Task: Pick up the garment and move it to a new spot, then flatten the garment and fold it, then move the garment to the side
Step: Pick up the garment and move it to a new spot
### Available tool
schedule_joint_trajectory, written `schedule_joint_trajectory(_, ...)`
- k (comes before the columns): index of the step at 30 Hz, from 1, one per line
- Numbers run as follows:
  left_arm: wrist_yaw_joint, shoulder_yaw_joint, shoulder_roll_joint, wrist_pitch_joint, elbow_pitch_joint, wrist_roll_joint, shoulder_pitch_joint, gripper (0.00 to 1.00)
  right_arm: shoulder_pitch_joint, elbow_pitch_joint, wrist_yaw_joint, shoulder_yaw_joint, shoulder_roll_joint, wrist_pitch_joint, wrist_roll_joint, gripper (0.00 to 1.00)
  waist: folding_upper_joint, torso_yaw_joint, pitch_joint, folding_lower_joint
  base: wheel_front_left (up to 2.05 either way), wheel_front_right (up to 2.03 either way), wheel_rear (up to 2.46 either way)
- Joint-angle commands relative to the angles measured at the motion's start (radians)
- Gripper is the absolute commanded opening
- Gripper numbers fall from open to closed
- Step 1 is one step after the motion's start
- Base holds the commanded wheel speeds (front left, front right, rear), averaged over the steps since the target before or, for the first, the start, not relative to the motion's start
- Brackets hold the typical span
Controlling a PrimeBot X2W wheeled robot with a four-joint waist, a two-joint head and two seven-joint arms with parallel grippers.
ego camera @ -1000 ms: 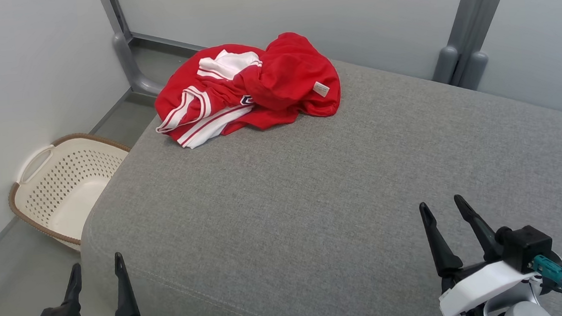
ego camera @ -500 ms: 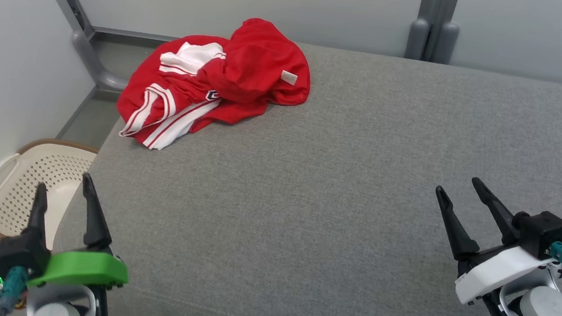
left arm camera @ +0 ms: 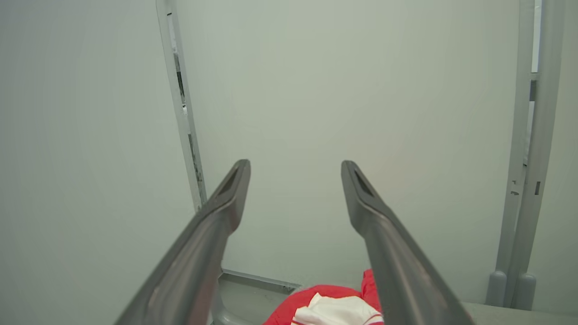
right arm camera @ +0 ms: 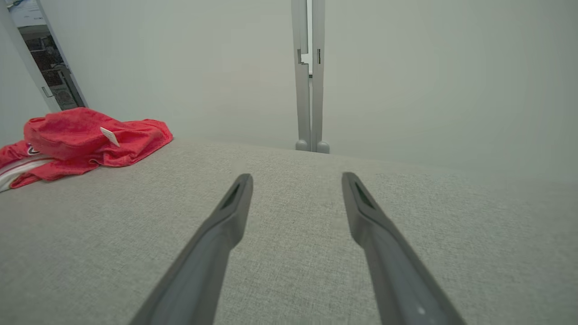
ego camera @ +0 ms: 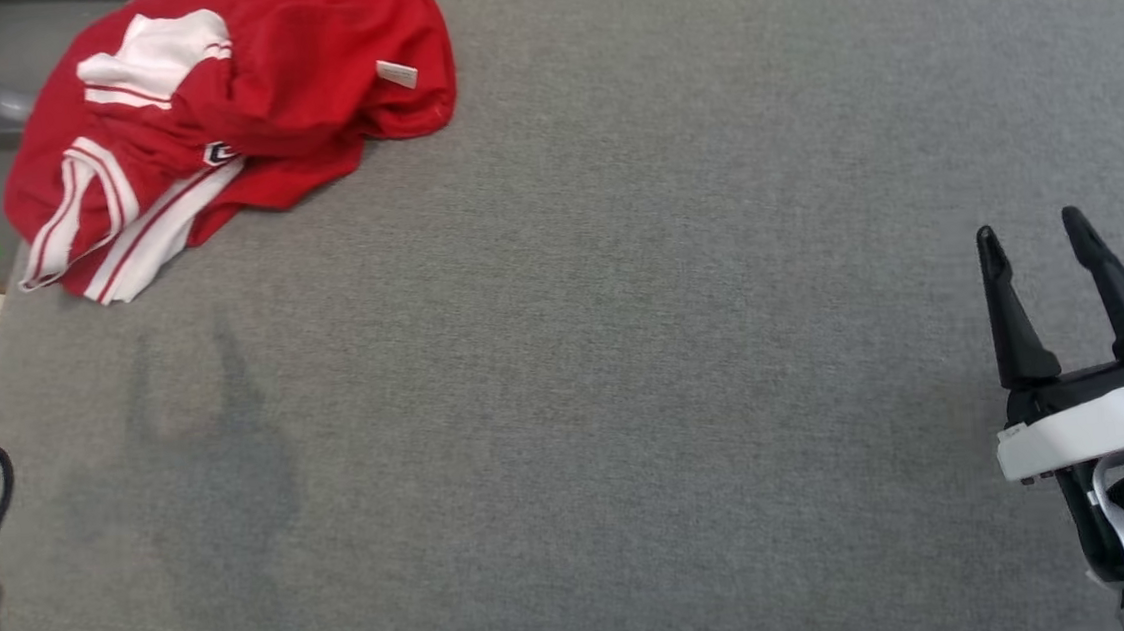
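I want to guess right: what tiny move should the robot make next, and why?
Probably lower the left gripper toward the red garment. It lies crumpled at the far left corner of the grey cushion, on that arm's side, untouched. Both grippers are open and empty, and the right gripper sits far off on the other side.

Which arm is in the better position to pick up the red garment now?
Left. The red garment lies at the far left of the cushion, and the open left gripper points just above it. The open right gripper is far off on the right side.
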State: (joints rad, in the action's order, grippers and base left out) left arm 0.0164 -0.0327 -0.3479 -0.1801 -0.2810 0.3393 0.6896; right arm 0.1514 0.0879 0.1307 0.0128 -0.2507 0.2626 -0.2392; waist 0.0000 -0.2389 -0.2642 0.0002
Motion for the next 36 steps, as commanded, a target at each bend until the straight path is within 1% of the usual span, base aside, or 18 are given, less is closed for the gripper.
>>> schedule_joint_trajectory(1, -0.009, -0.008, -0.016, 0.010, -0.017, 0.012, 0.051, 1.00, 0.017, -0.015, 0.000, -0.020, -0.007, 0.003, 0.008, 1.00, 0.0000, 0.151, -0.154, -0.0002, 0.00, 0.00, 0.00)
schedule_joint_trajectory(6, -0.036, -0.016, -0.063, 0.045, -0.119, 0.033, 0.177, 1.00, 0.021, -0.044, 0.000, -0.063, -0.015, 0.003, 0.016, 1.00, 0.0000, 0.187, -0.207, -0.0002, 0.00, 0.00, 0.00)
schedule_joint_trajectory(13, -0.072, -0.003, -0.073, 0.103, -0.331, 0.072, 0.279, 1.00, 0.030, -0.078, 0.000, -0.087, -0.031, 0.003, 0.021, 1.00, 0.0000, 0.205, -0.249, -0.0002, 0.00, 0.00, 0.00)
schedule_joint_trajectory(16, -0.087, 0.009, -0.073, 0.129, -0.437, 0.075, 0.300, 1.00, 0.037, -0.085, 0.000, -0.090, -0.033, 0.003, 0.023, 1.00, 0.0000, 0.208, -0.263, -0.0002, 0.00, 0.00, 0.00)
schedule_joint_trajectory(20, -0.101, 0.024, -0.058, 0.164, -0.553, 0.092, 0.312, 1.00, 0.035, -0.088, 0.000, -0.093, -0.031, 0.003, 0.026, 1.00, 0.0000, 0.207, -0.272, -0.0002, 0.00, 0.00, 0.00)
schedule_joint_trajectory(22, -0.112, 0.036, -0.049, 0.183, -0.599, 0.099, 0.311, 1.00, 0.033, -0.087, 0.000, -0.096, -0.030, 0.003, 0.027, 1.00, 0.0000, 0.205, -0.274, -0.0002, 0.00, 0.00, 0.00)
schedule_joint_trajectory(24, -0.119, 0.050, -0.051, 0.200, -0.644, 0.096, 0.315, 1.00, 0.031, -0.086, 0.000, -0.094, -0.030, 0.003, 0.027, 1.00, 0.0000, 0.202, -0.276, -0.0002, 0.00, 0.00, 0.00)
schedule_joint_trajectory(28, -0.129, 0.063, -0.027, 0.233, -0.717, 0.121, 0.322, 1.00, 0.040, -0.082, 0.000, -0.085, -0.031, 0.003, 0.028, 1.00, 0.0000, 0.201, -0.275, -0.0002, 0.00, 0.00, 0.00)
schedule_joint_trajectory(29, -0.130, 0.064, -0.029, 0.239, -0.730, 0.125, 0.323, 0.72, 0.041, -0.080, 0.000, -0.083, -0.032, 0.003, 0.028, 1.00, 0.0000, 0.202, -0.275, -0.0002, 0.00, 0.00, 0.00)
schedule_joint_trajectory(30, -0.133, 0.068, -0.030, 0.242, -0.744, 0.126, 0.326, 0.25, 0.043, -0.078, 0.000, -0.079, -0.032, 0.003, 0.027, 1.00, 0.0000, 0.204, -0.274, -0.0002, 0.00, 0.00, 0.00)
schedule_joint_trajectory(31, -0.136, 0.074, -0.030, 0.243, -0.754, 0.127, 0.327, 0.00, 0.044, -0.078, 0.000, -0.075, -0.031, 0.003, 0.027, 1.00, 0.0000, 0.206, -0.273, -0.0002, 0.00, 0.00, 0.00)
schedule_joint_trajectory(33, -0.138, 0.080, -0.035, 0.237, -0.770, 0.131, 0.331, 0.00, 0.042, -0.075, 0.000, -0.073, -0.032, 0.003, 0.023, 1.00, 0.0000, 0.210, -0.269, -0.0002, 0.00, 0.00, 0.00)
schedule_joint_trajectory(36, -0.141, 0.088, -0.041, 0.192, -0.776, 0.129, 0.344, 0.00, 0.038, -0.069, 0.000, -0.071, -0.028, 0.003, 0.020, 1.00, 0.0000, 0.215, -0.255, -0.0002, 0.00, 0.00, 0.00)
